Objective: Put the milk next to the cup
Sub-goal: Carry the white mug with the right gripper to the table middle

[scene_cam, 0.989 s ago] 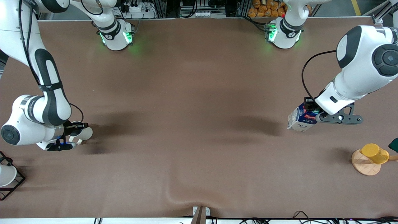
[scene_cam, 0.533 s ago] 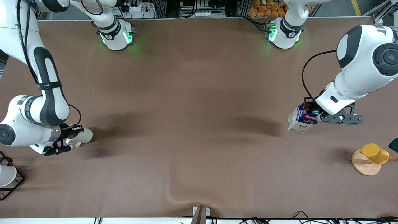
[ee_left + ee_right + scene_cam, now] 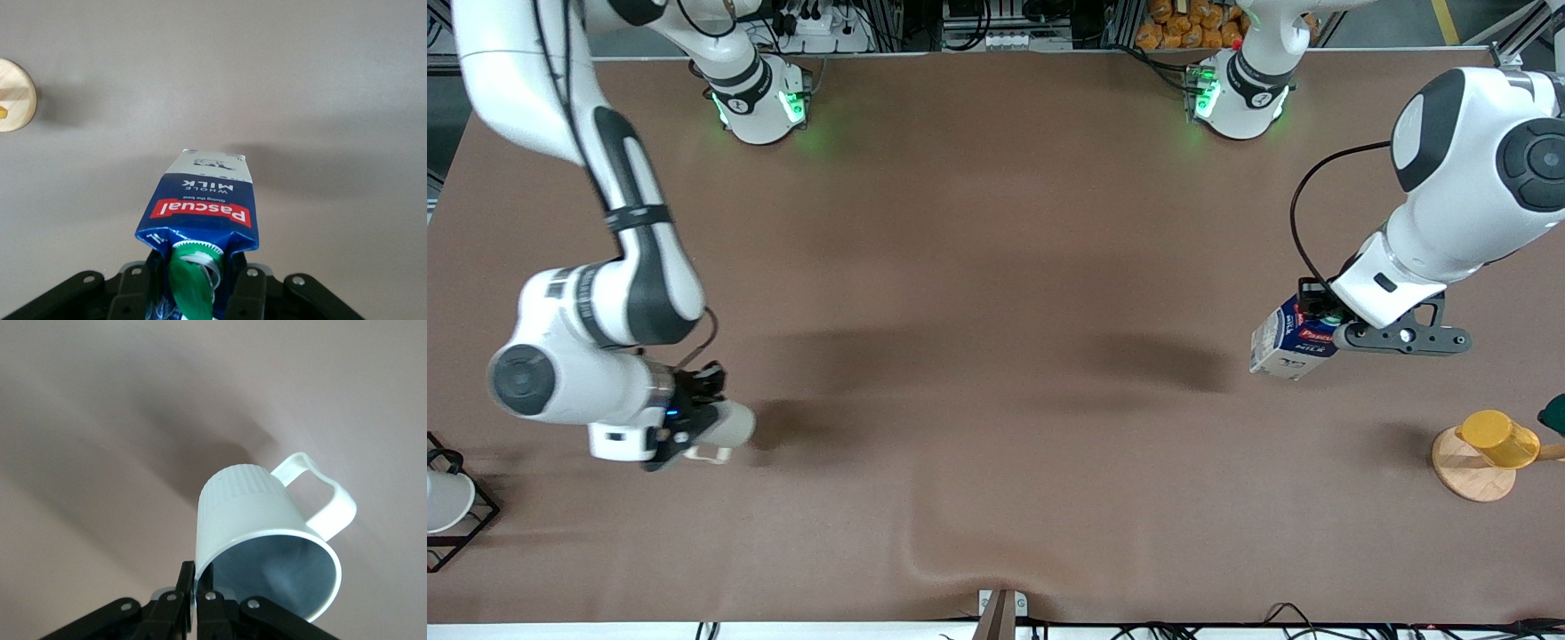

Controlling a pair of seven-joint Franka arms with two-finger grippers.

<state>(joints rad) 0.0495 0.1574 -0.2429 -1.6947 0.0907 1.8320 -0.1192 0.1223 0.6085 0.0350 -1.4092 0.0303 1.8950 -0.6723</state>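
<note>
The milk [image 3: 1289,340] is a dark blue gable-top carton with a green cap, a red-and-white label and pale sides. My left gripper [image 3: 1323,317] is shut on its top and holds it tilted over the table near the left arm's end; it also shows in the left wrist view [image 3: 200,207], with my left gripper [image 3: 197,287] around the cap. The cup [image 3: 727,428] is a cream-beige mug with a grey interior and loop handle. My right gripper [image 3: 694,418] is shut on its rim and holds it above the table near the right arm's end. The cup [image 3: 267,533] hangs from my right gripper [image 3: 198,587].
A yellow cup [image 3: 1498,438] hangs on a wooden stand with a round base near the left arm's end, with a dark green object [image 3: 1554,413] at the edge. A white cup in a black wire rack [image 3: 449,507] stands at the right arm's end. The brown cloth wrinkles [image 3: 951,560] near the front edge.
My right gripper has lifted the cup and carried it toward the table's middle and nearer the front camera. The left gripper with the milk has barely moved.
</note>
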